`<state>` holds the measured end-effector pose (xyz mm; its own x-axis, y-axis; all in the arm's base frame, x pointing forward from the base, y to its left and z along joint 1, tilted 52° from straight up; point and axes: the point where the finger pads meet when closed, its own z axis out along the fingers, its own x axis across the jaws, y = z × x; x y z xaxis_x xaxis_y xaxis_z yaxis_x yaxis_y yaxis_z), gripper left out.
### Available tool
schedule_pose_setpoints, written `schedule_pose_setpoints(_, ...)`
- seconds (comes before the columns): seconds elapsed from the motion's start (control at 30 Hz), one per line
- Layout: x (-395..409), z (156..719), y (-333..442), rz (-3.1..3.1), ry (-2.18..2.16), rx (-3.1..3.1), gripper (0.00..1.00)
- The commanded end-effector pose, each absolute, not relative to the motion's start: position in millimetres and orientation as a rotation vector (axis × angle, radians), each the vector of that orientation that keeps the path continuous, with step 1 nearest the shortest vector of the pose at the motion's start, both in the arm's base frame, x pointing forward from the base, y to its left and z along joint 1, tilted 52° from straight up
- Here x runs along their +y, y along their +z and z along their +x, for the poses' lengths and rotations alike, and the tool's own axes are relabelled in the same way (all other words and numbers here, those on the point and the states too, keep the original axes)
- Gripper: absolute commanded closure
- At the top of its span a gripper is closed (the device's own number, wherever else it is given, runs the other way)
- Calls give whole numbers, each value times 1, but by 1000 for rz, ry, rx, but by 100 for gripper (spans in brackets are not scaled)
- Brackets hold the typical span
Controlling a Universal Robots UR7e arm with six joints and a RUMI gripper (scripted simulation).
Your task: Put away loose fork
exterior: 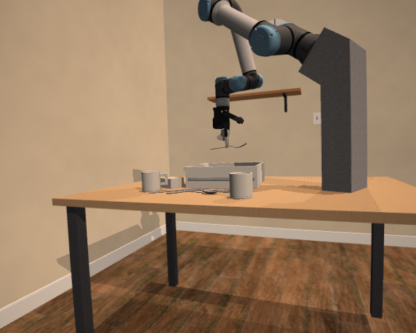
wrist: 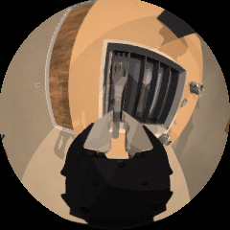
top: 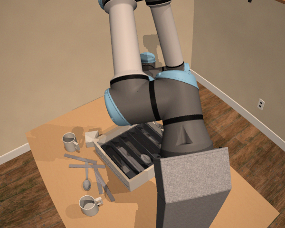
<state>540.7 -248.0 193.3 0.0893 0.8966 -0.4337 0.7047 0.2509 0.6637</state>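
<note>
My gripper (exterior: 225,142) (wrist: 117,111) is shut on the loose fork (exterior: 236,146) (wrist: 118,88) and holds it level, well above the cutlery tray (top: 137,181) (exterior: 219,175) (wrist: 103,81). In the wrist view the fork lies along the slots, tines pointing away from me, over the tray's leftmost slot. The tray has several long dark slots; a spoon (top: 145,158) lies in one. In the top view the arm hides the gripper and the fork.
Left of the tray lie a loose spoon (top: 86,184) and several flat grey strips (top: 86,166). Two mugs (top: 70,141) (top: 89,205) and a small block (top: 91,137) stand nearby. The grey robot pedestal (top: 194,171) stands to the right of the tray.
</note>
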Motion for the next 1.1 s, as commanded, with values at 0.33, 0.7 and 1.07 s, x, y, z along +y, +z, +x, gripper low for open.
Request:
schedule_pose_setpoints(0.33,-248,541,195,1498,285,1668,98)
schedule_pose_setpoints(0.7,-251,541,191,1548,322,1629,98)
schedule_pose_setpoints(1.07,-250,540,190,1466,404,1587,98)
